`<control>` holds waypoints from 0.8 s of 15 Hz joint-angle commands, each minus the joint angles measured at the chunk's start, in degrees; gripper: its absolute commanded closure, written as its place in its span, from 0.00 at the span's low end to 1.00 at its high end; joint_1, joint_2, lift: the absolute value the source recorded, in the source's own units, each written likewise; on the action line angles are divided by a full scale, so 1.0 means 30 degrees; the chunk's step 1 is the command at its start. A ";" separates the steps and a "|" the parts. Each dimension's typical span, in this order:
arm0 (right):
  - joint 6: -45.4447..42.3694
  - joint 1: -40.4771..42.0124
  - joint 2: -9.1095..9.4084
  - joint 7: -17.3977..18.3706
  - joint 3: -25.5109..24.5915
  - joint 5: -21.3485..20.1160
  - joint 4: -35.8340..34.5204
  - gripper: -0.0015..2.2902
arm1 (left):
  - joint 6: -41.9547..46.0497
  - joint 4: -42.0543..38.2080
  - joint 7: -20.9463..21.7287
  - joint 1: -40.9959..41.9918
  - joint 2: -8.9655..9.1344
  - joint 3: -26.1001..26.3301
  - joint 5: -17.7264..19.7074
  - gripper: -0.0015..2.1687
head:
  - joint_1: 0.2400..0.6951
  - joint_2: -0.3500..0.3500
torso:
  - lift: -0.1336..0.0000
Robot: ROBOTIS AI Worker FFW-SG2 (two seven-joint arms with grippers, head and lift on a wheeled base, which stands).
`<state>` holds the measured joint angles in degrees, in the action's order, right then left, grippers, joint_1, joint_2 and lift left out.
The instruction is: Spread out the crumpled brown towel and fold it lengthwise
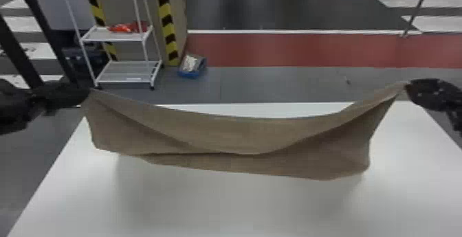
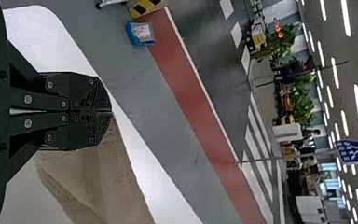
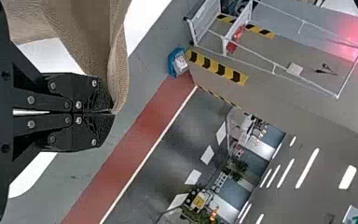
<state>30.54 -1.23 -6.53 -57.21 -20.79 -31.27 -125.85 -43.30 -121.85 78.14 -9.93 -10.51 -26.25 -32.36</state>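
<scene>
Brown towel (image 1: 240,135), one: sagging between left tool (image 1: 87,93) and right tool (image 1: 408,87), both closed, each pinching an upper corner; tabletop (image 1: 240,209) below.

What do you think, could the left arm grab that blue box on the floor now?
Probably not: the left pincer is shut on the towel, and the blue box sits on the floor beyond the white table.

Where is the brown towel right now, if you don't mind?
In the head view, the brown towel hangs stretched between the left tool and the right tool, above the white table.
</scene>
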 commanded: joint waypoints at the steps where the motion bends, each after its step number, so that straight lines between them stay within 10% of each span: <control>1: 0.2113 -0.1581 -0.0546 0.0438 0.0866 -0.0064 0.0669 0.69 | -0.1902 0.0833 -0.1085 -0.1290 0.0076 0.1133 0.0124 0.62 | 0.75 0.54 | 0.07; 12: 0.5218 -1.0693 -0.3476 0.1873 0.2653 0.0288 0.7232 0.69 | -0.4480 0.7835 -0.5040 -0.9025 0.0662 0.4179 -0.0257 0.62 | 0.35 0.44 | 0.07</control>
<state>44.28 -31.47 -15.41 -51.59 -12.64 -31.17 -104.67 -56.68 -98.92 62.97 -35.24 -8.55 -13.17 -33.24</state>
